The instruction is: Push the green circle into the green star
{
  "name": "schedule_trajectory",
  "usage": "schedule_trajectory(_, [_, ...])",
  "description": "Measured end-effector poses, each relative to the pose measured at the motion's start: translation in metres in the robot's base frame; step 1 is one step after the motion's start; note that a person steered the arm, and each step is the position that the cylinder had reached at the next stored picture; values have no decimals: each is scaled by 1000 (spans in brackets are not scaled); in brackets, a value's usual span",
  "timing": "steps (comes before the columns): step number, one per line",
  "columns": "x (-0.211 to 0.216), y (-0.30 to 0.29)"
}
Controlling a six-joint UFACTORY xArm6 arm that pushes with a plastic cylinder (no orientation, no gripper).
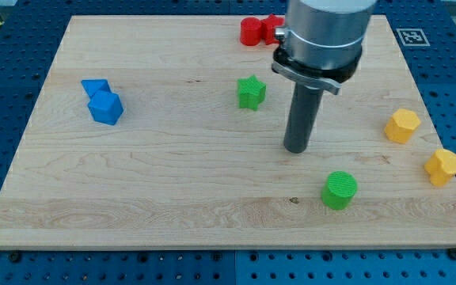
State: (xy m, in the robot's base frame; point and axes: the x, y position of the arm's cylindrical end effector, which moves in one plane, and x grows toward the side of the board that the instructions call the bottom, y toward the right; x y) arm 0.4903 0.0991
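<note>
The green circle [340, 190] lies on the wooden board at the view's lower right. The green star [251, 92] sits near the board's middle top, apart from the circle. My tip [295, 149] rests on the board between them: up and to the left of the circle, down and to the right of the star. It touches neither block. The arm's grey body [325, 36] hangs over the board's top right.
Two blue blocks [101, 101] sit together at the view's left. Two red blocks [260, 30] sit at the top edge, partly behind the arm. Two yellow blocks, one higher [402, 125] and one lower [443, 166], stand near the right edge. The board [172, 174] lies on a blue perforated table.
</note>
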Motion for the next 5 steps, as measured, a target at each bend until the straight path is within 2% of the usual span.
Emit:
schedule_trajectory(3, [35, 97])
schedule_trajectory(5, [80, 103])
